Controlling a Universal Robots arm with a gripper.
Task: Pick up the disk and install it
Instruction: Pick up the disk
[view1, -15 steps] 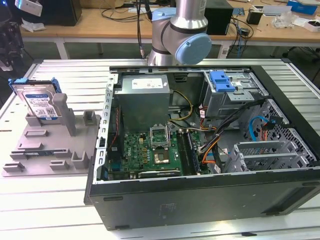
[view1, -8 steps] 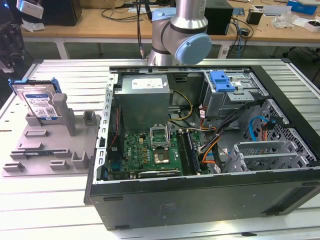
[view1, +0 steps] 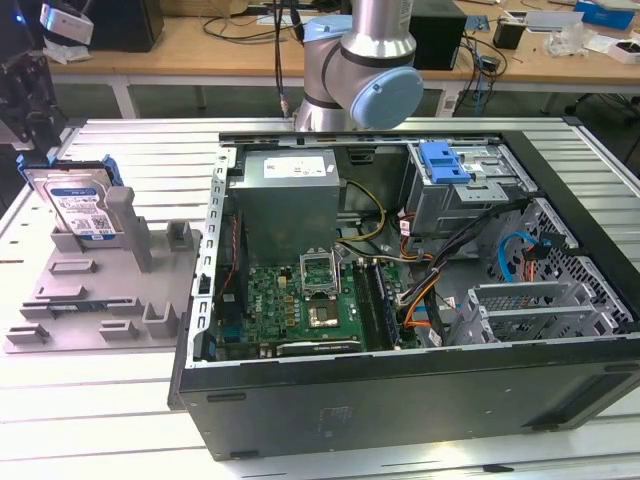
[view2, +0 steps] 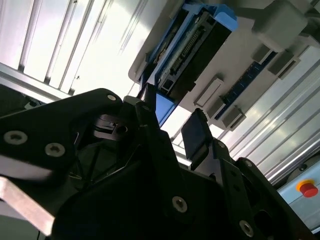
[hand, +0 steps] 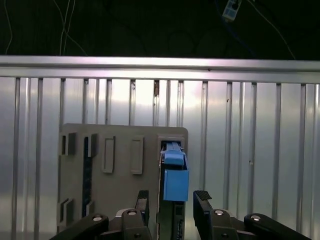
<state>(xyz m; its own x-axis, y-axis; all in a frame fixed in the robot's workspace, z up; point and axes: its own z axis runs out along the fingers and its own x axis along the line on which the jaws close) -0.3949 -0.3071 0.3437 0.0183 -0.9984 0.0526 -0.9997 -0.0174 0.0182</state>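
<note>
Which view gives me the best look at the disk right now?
The exterior view: the disk stands upright in the grey fixture, label facing the camera. Both wrist views see it edge-on: the first shows its blue carrier past the open gripper, the second its connector edge.

silver blue-framed disk (view1: 80, 205) stands on edge in grey holder (view1: 72, 300).
</note>
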